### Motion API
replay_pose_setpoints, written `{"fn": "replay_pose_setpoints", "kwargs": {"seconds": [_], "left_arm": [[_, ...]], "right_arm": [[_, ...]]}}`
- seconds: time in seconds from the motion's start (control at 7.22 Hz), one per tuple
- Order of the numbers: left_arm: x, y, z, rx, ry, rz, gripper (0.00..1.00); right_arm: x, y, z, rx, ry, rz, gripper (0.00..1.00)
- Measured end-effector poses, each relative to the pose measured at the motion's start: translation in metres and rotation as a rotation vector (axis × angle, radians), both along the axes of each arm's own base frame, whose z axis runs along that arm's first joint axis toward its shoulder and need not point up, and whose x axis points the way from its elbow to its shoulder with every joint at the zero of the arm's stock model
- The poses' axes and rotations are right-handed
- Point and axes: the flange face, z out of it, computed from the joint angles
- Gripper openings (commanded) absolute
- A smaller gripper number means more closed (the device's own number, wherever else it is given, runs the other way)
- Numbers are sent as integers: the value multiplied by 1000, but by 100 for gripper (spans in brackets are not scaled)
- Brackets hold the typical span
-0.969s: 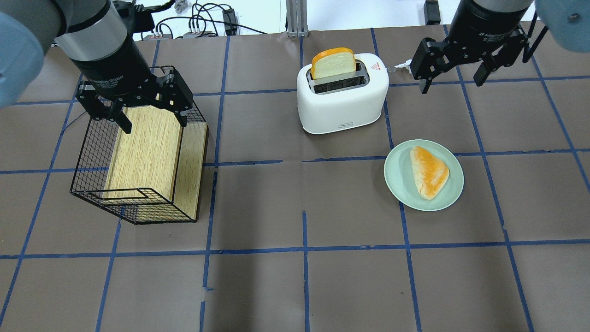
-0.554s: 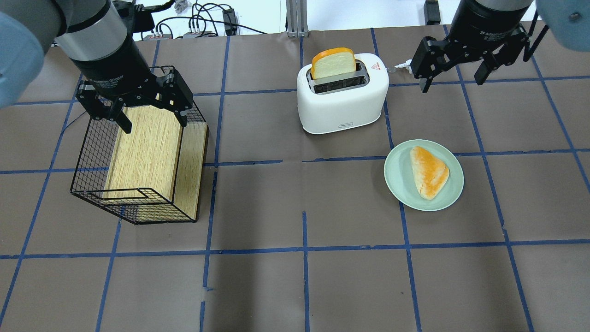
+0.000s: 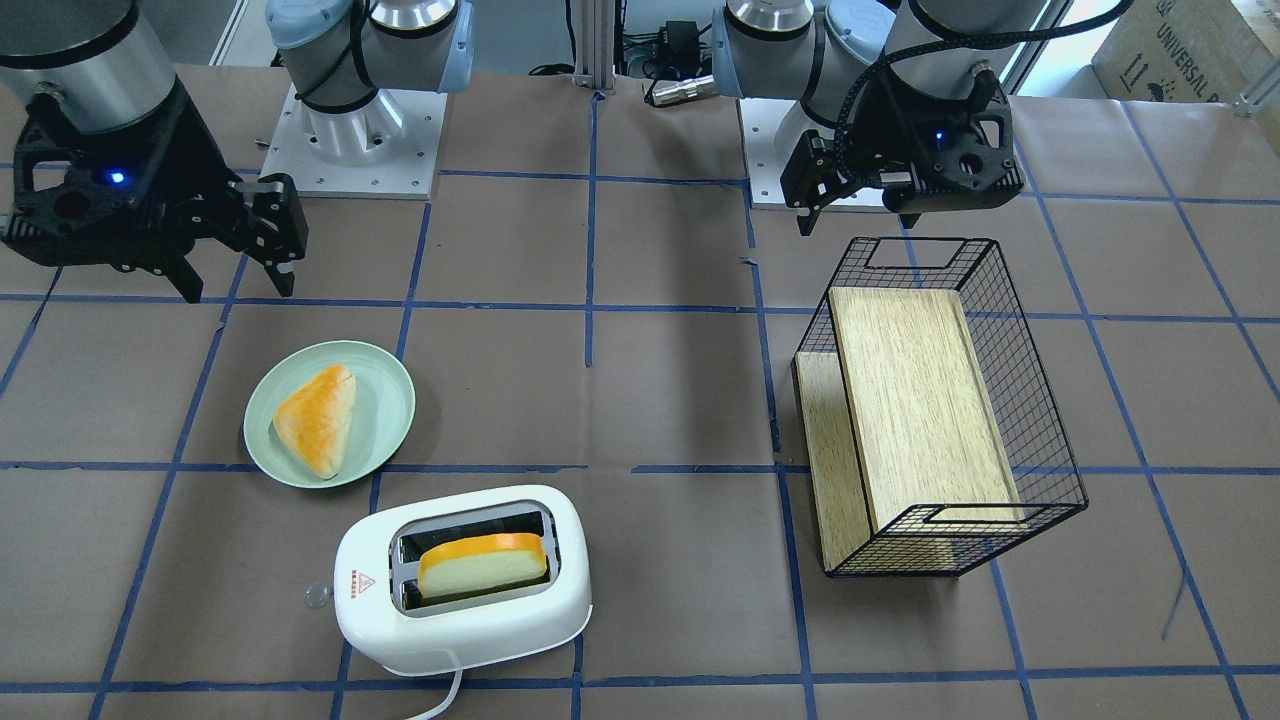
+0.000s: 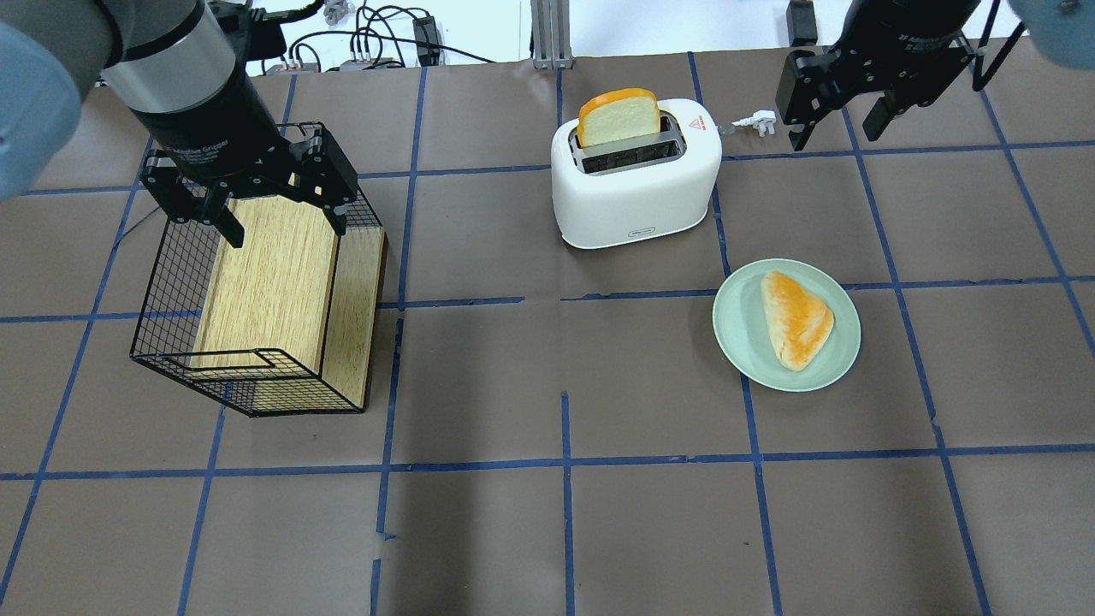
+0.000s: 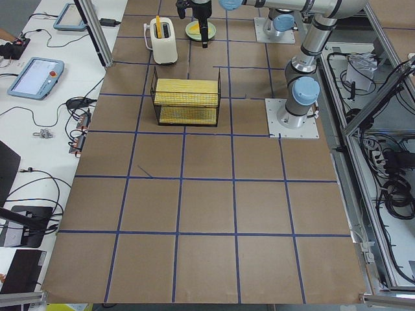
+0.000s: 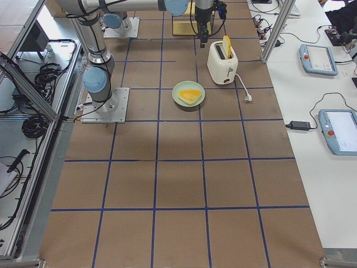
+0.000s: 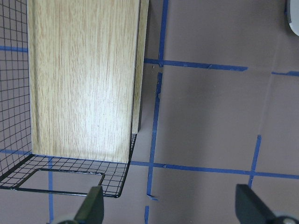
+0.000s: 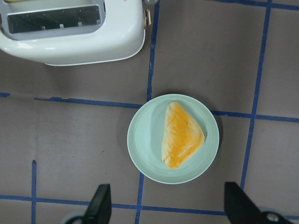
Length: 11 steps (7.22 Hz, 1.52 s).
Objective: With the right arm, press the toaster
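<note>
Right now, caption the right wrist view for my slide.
Open right end effector looks down on a pastry on a pale-green plate, white toaster beyond.

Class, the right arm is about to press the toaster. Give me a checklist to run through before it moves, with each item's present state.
1. Right gripper empty: ok, open and holding nothing.
2. Right gripper above the toaster: not ok, it hangs off the toaster's knob end, apart from it.
3. Bread slice seated: ok, upright in the slot farther from the robot.
4. Way in clear: ok, the plate with its pastry lies nearer the robot, not between.
5. Left gripper out of the way: ok, open above the wire basket.
6. Press lever's position: cannot tell.
</note>
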Motion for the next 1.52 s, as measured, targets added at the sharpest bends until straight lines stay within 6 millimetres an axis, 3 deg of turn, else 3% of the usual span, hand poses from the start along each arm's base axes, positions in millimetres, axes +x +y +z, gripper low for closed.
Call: {"fn": "replay_pose_setpoints", "kwargs": {"seconds": [0.28, 0.55, 0.97, 1.52], "left_arm": [[0, 0, 0, 0, 0, 0, 100], [0, 0, 0, 0, 0, 0, 100], [0, 0, 0, 1, 0, 0, 100], [0, 0, 0, 0, 0, 0, 100]], "right_arm": [[-20, -34, -3, -16, -109, 38, 6], [-31, -83, -26, -16, -188, 48, 4], [-49, -140, -86, 32, -239, 59, 2], [-56, -179, -155, 59, -309, 52, 2]]}}
